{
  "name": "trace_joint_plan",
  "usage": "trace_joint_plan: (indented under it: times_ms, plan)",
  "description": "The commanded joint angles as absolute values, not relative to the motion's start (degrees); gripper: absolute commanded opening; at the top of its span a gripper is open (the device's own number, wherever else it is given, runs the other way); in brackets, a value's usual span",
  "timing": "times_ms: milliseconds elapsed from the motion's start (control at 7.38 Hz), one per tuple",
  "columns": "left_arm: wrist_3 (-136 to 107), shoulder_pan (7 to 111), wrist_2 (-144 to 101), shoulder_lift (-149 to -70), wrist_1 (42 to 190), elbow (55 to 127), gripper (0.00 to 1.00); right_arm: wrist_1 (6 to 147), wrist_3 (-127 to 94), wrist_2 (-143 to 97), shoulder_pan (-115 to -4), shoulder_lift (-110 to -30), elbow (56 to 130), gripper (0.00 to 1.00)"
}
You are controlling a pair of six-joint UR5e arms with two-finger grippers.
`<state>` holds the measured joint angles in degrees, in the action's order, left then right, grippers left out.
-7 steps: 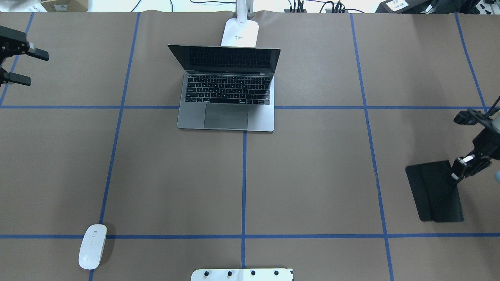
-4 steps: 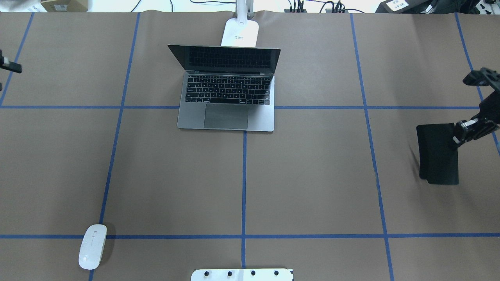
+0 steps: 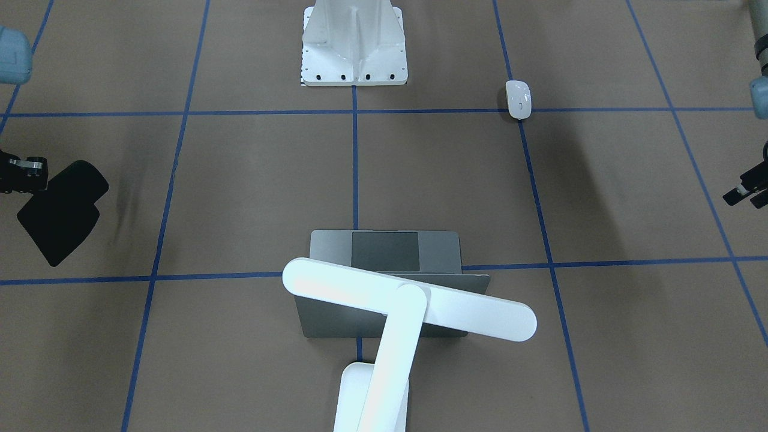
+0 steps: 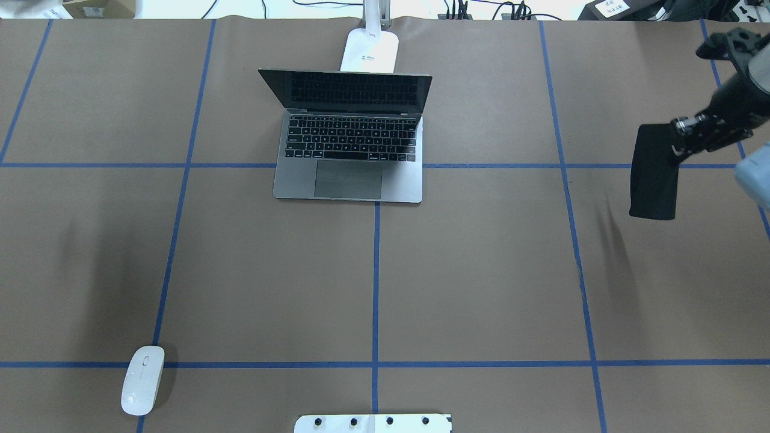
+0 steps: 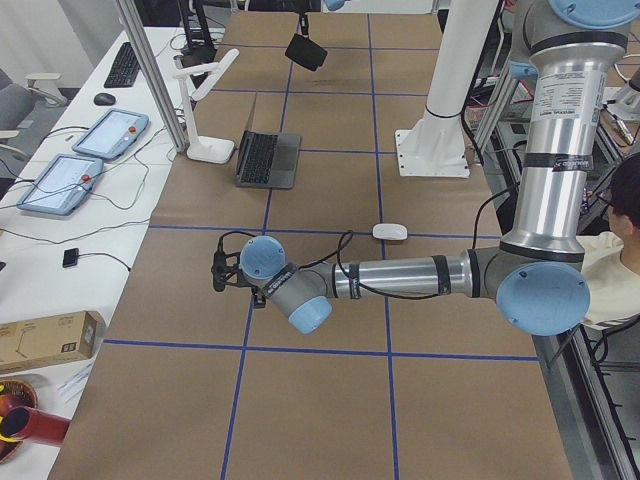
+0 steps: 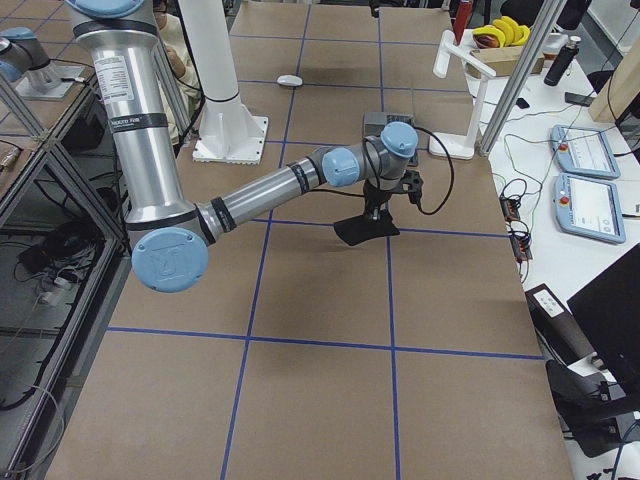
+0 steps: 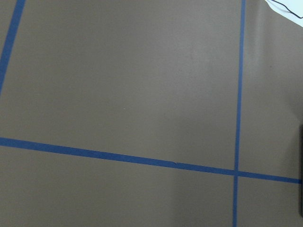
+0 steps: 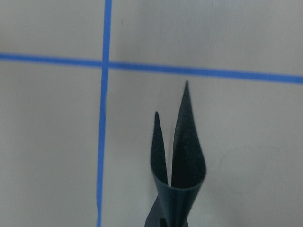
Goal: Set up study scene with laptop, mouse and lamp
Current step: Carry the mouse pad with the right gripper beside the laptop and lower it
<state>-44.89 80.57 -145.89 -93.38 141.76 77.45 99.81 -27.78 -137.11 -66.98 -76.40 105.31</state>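
The laptop [image 4: 349, 174] stands open at the far middle of the table, with the white lamp [image 3: 408, 306] over its lid and the lamp base [image 4: 370, 51] behind it. The white mouse [image 4: 142, 388] lies near the front left corner and also shows in the front-facing view [image 3: 518, 99]. My right gripper [image 4: 680, 139] is shut on a folded black mouse pad [image 4: 652, 174] that hangs above the table at the far right. The pad also shows in the right wrist view [image 8: 180, 165]. My left gripper [image 3: 744, 193] is over the left part of the table, its fingers apart and empty.
The white bolted pedestal [image 3: 354, 48] stands at the robot's side of the table, and its plate shows in the overhead view [image 4: 373, 423]. Blue tape lines grid the brown table cover. Tablets, a keyboard and cables lie beyond the far edge [image 5: 85, 150].
My right gripper has carried the mouse pad away from the robot, toward the far right of the table. My left gripper has drawn back out of the overhead view on the left.
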Motion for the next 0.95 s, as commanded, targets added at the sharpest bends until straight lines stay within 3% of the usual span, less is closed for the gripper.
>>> trace_joint_plan:
  times_ms: [0, 814]
  plan:
    - [-38.16, 81.38, -144.14, -92.81, 141.15, 75.42, 1.00, 103.18, -38.88, -133.51, -63.40, -69.19, 106.69, 0.00]
    - [-31.20, 83.67, -142.12, -89.30, 141.15, 75.32, 1.00, 102.83, -60.28, -125.34, -50.54, -57.58, 106.00, 0.00]
